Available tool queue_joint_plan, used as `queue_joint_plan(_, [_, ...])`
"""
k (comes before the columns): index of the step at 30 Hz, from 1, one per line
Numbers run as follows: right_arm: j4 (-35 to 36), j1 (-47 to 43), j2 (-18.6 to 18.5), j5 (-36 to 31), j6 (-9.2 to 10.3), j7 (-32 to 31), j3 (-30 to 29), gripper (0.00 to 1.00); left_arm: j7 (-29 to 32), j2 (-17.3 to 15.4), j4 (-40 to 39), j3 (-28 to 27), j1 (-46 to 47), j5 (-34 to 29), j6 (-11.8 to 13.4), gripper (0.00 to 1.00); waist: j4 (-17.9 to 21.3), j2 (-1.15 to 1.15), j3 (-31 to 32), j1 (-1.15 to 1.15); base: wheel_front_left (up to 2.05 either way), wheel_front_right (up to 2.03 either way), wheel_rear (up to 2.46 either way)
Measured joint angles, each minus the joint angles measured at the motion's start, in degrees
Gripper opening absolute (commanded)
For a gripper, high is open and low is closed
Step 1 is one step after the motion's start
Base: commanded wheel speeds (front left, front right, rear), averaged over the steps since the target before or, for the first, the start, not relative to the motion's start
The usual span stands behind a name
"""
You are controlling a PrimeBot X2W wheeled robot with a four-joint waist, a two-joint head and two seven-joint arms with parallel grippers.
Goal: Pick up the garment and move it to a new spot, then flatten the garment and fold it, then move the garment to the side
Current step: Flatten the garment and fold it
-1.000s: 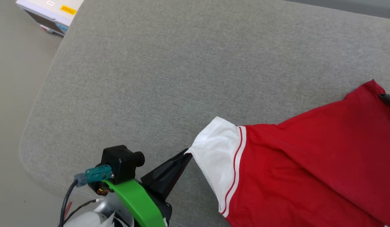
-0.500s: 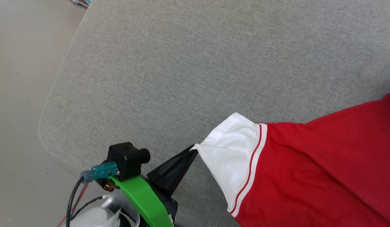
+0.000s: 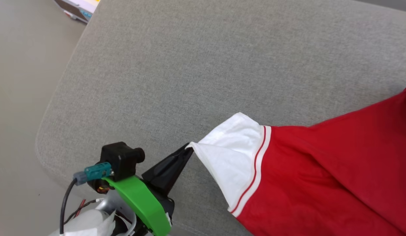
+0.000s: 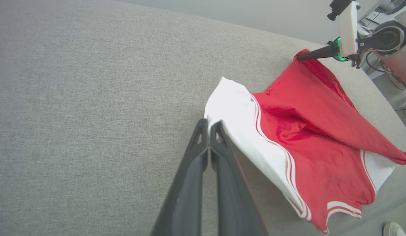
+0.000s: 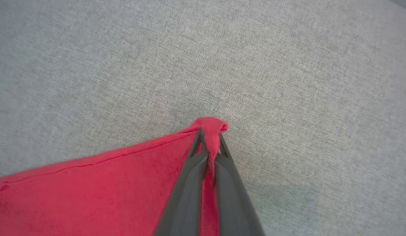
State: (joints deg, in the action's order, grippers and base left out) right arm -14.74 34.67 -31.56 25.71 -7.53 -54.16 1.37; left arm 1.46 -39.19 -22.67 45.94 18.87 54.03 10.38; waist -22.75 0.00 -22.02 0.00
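The left gripper's (image 3: 189,147) two dark fingers (image 4: 219,154) are pressed together on the corner of a white sleeve, which is pulled to a point at their tips. The right gripper's (image 5: 209,139) fingers (image 5: 190,183) are clamped on a red corner of cloth, and a small bunch of it pokes out past the tips. In the left wrist view that gripper (image 4: 299,58) shows far off at the upper right, biting the same corner.

Between the two grips the garment (image 3: 321,183) is stretched out - a red shirt with white sleeves, each edged by a thin red stripe. It lies partly lifted over a grey fabric cushion (image 3: 190,65), sagging in folds through the middle, with its lower edge near the cushion's front rim. The red cloth facing up is plain.

Behind the left fingers sit a black camera housing (image 3: 121,157), a teal plug (image 3: 97,171) and a bright green bracket (image 3: 140,203). On the pale floor (image 3: 16,98) past the cushion's rounded corner stands a boxy device (image 3: 76,6) - its yellow label is too small to read.
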Motion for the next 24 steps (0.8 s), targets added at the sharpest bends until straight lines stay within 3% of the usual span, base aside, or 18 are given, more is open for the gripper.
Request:
queue_joint_plan(9, [-0.9, 0.9, 0.0, 5.5, 0.00, 8.5, 1.0, 0.00, 0.1, -3.1, -2.0, -2.5, 0.0, 1.0, 2.1, 0.00, 4.2, 0.00, 5.2, 0.00, 0.00, 0.00, 0.00])
queue_joint_plan(17, [1.4, 4.7, -1.4, 9.1, 0.00, 13.5, 3.5, 0.00, 0.4, -7.1, -4.4, -8.0, 1.0, 2.0, 4.5, 0.00, 10.1, 0.00, 9.7, 0.00, 0.00, 0.00, 0.00])
queue_joint_plan(24, [5.0, 6.0, -2.1, 11.0, 0.00, 19.7, 5.1, 0.00, 0.6, -7.6, -4.7, -12.7, 6.1, 3.0, 5.0, 0.00, 15.4, 0.00, 13.2, 0.00, 0.00, 0.00, 0.00])
